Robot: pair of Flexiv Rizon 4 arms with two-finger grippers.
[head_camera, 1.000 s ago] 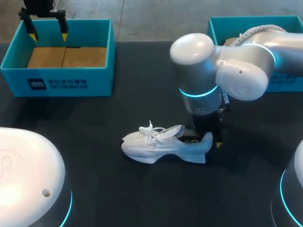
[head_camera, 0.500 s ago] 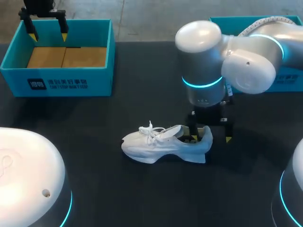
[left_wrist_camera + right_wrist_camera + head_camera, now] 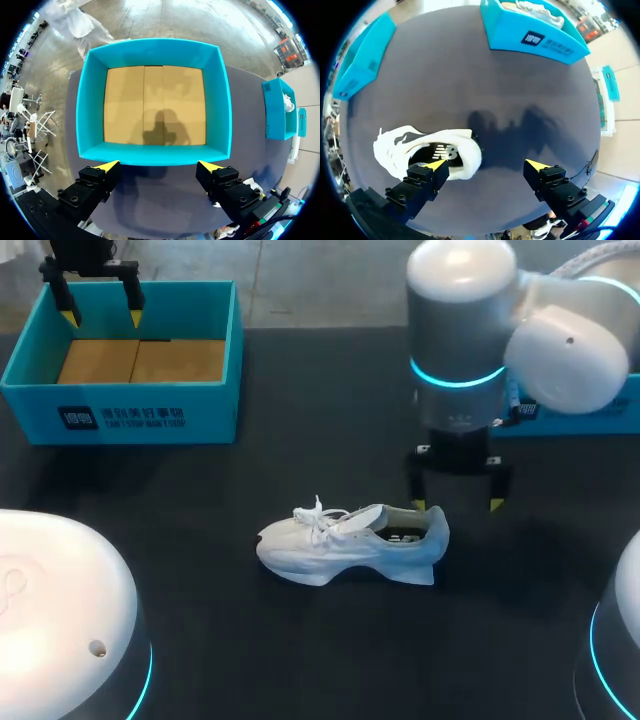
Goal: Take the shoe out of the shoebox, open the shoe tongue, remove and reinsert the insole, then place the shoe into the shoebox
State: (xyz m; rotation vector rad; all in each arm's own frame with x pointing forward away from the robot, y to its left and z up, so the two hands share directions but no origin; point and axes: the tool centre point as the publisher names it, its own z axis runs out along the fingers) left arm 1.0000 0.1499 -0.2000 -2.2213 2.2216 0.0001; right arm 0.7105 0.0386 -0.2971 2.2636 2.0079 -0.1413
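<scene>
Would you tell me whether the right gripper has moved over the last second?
Yes, the right gripper has pulled back off the heel of the unmoved shoe.

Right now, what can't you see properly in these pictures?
Head view: the right-hand teal cardboard box is mostly hidden behind the white right arm and cut off by the edge.
Right wrist view: a finger of the right gripper covers part of the white lace-up sneaker.
</scene>
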